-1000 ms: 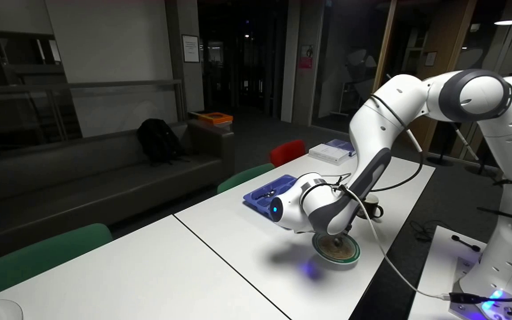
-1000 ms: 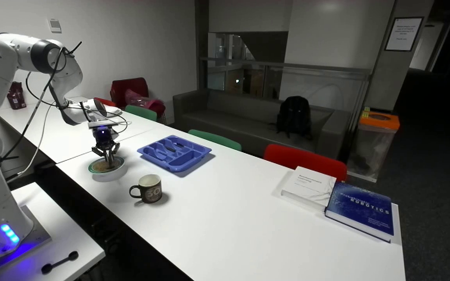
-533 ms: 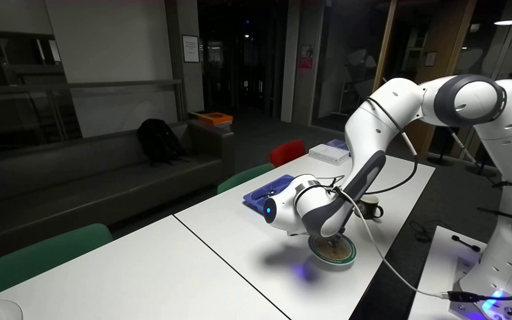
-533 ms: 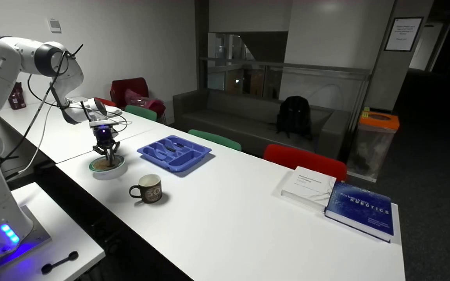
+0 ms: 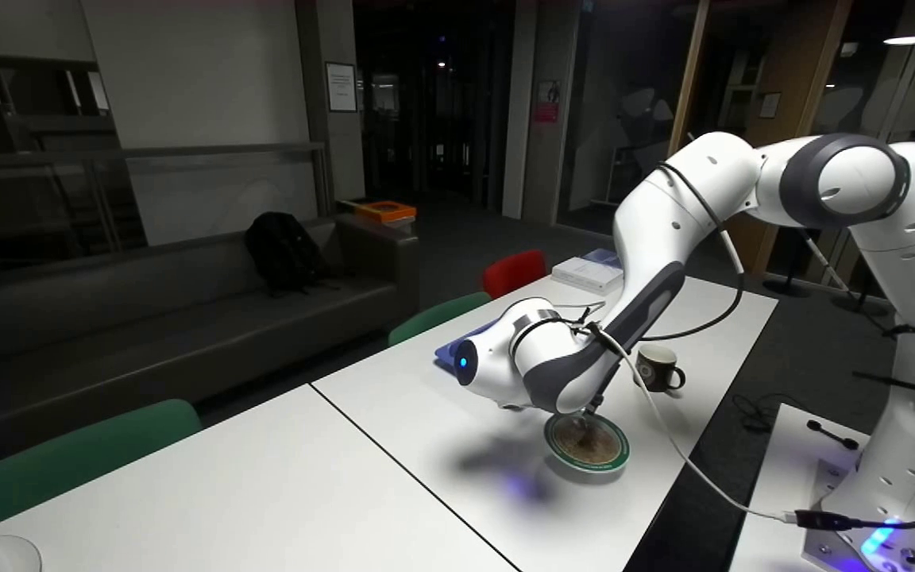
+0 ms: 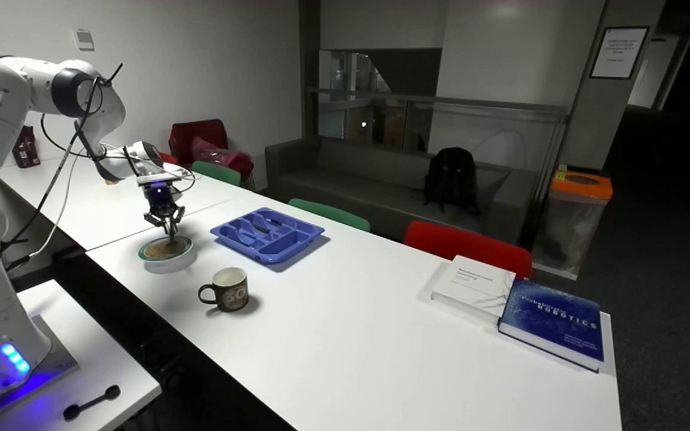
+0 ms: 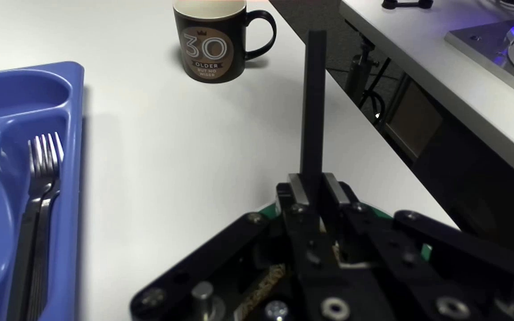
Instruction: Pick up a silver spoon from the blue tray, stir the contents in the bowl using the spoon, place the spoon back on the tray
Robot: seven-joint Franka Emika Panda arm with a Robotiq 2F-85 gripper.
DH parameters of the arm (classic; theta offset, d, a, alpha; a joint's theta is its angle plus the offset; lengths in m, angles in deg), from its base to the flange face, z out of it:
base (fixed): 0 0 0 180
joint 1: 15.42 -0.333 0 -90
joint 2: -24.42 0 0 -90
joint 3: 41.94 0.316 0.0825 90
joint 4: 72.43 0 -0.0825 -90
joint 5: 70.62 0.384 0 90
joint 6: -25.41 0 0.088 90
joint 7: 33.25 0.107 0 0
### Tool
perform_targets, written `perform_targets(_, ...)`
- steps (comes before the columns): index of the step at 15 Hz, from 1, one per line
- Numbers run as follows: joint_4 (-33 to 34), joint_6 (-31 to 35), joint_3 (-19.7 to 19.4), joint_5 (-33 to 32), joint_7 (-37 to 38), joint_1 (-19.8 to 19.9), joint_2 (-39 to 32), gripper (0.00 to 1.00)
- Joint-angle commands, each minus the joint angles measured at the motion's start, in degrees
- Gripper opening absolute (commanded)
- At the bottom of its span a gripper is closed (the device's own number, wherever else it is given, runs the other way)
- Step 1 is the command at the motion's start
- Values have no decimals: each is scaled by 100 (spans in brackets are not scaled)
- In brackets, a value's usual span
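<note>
My gripper (image 6: 170, 226) points down over the green-rimmed bowl (image 5: 615, 463), which also shows in an exterior view (image 6: 183, 254). In the wrist view the fingers (image 7: 312, 189) are shut on the spoon, whose straight dark handle (image 7: 314, 102) stands out beyond the fingertips. The spoon's lower end is hidden or too dark to make out at the brownish-tan contents (image 5: 596, 447). The blue tray (image 6: 285, 244) lies beside the bowl; the arm partly covers it in an exterior view (image 5: 451, 351). In the wrist view its edge (image 7: 76, 133) is at left, with forks (image 7: 40, 178) in a compartment.
A dark mug (image 6: 231, 293) stands near the bowl; it also shows in the wrist view (image 7: 208, 53). A white book (image 6: 474, 284) and a blue book (image 6: 551, 320) lie at the table's far end. The table edge runs close beside the bowl, on the robot's side.
My gripper has shifted over the table and risen slightly, still holding the spoon. The bowl has slid a little along the table with it. The tray and mug have not moved.
</note>
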Motion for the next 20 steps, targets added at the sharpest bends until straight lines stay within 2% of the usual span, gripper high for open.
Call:
perform_targets(1,-1,-226,-22,137,68,13,102,3)
perform_targets(12,-158,-804,-89,698,723,-10,139,3)
perform_targets(20,-270,-854,-162,969,758,102,172,3)
